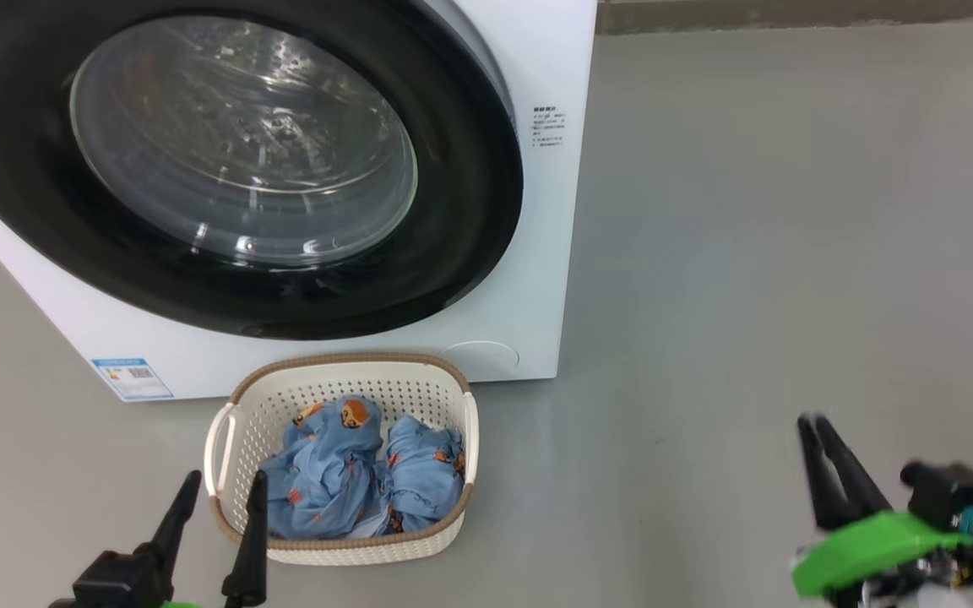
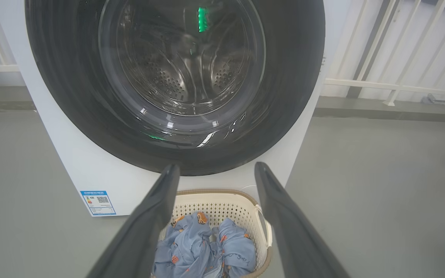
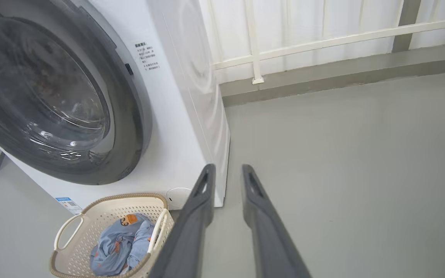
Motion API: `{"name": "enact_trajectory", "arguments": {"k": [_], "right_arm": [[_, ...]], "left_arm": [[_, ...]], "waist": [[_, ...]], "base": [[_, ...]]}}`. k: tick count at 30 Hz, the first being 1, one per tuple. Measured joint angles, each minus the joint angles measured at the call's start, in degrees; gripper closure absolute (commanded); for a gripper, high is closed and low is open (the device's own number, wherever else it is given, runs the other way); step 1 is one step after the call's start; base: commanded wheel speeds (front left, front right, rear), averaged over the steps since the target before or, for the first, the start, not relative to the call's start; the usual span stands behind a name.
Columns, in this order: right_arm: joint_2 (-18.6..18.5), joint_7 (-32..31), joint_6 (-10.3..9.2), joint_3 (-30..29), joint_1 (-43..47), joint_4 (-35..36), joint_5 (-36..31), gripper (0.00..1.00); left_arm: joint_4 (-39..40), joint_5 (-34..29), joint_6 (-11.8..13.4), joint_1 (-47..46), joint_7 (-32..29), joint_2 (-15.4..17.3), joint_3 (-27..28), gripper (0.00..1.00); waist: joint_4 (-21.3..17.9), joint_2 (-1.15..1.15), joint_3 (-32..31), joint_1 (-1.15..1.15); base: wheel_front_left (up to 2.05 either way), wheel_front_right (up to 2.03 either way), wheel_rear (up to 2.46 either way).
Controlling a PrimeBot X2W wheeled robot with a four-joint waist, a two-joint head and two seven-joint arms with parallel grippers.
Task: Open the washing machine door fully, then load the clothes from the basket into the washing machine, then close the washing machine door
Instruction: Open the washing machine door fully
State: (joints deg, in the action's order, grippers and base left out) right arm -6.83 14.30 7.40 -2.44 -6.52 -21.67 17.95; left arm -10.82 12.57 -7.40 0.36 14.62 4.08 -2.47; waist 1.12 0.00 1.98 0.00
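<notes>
We find the door point(image 1: 233, 160) slightly ajar, its right edge off the washing machine point(image 1: 520, 279) front; the opening step is not yet complete. The basket point(image 1: 343, 361) stands on the floor point(image 1: 748, 253) at the door's 6 o'clock, just beside the machine front, with the clothes point(image 1: 360, 473) bunched inside.

The left gripper point(image 1: 226, 477) hovers at the basket's 8 o'clock, fingers spread wide and holding nothing. The right gripper point(image 1: 812, 420) hangs well apart at the basket's 3 o'clock, fingers nearly together with a narrow gap, also unloaded.

We judge the door's 3 o'clock edge the likelier pull side, since a small dark notch point(image 3: 129, 68) shows there; we cannot confirm it is the catch. We recommend that the right fingers hook behind that edge, pull along the hinge's arc rather than straight back, and watch clearance above the basket.
</notes>
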Motion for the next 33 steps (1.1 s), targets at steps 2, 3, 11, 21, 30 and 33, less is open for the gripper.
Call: {"name": "enact_trajectory", "arguments": {"k": [2,3,11,21,30,33], "right_arm": [[0.4,0.0,0.0,0.0,-2.0,0.4,2.1,1.0],[0.6,0.0,0.0,0.0,-3.2,0.6,3.8,1.0],[1.4,0.0,0.0,-0.2,-15.5,1.7,17.3,1.0],[-5.0,0.2,0.0,6.0,-32.0,0.3,39.5,1.0],[-13.9,-6.8,0.0,14.3,-41.9,-0.7,57.2,1.0],[-15.2,-10.8,0.0,15.2,-45.2,-1.8,62.5,1.0]], "left_arm": [[0.1,0.4,0.0,0.0,0.0,-0.2,-0.1,0.0],[0.3,0.4,0.0,0.0,0.0,-0.3,-0.2,0.0],[1.0,1.0,0.0,-2.0,0.0,-1.0,-1.8,0.0],[1.2,2.5,0.0,-7.4,0.0,-1.5,-5.0,0.0],[1.1,3.7,0.0,-10.4,0.0,-1.8,-7.4,0.0],[1.1,4.9,0.0,-11.3,0.0,-1.9,-8.0,0.0]], "waist": [[0.1,0.0,0.3,0.0],[0.2,0.0,0.5,0.0],[1.4,0.0,3.1,0.0],[5.5,0.0,8.3,0.0],[10.8,0.0,12.4,0.0],[12.2,0.0,14.0,0.0]], "base": [[0.0,0.0,0.0],[0.0,0.0,0.0],[0.0,0.0,0.0],[0.0,0.0,0.0],[0.0,0.0,0.0],[0.0,0.0,0.0]]}}
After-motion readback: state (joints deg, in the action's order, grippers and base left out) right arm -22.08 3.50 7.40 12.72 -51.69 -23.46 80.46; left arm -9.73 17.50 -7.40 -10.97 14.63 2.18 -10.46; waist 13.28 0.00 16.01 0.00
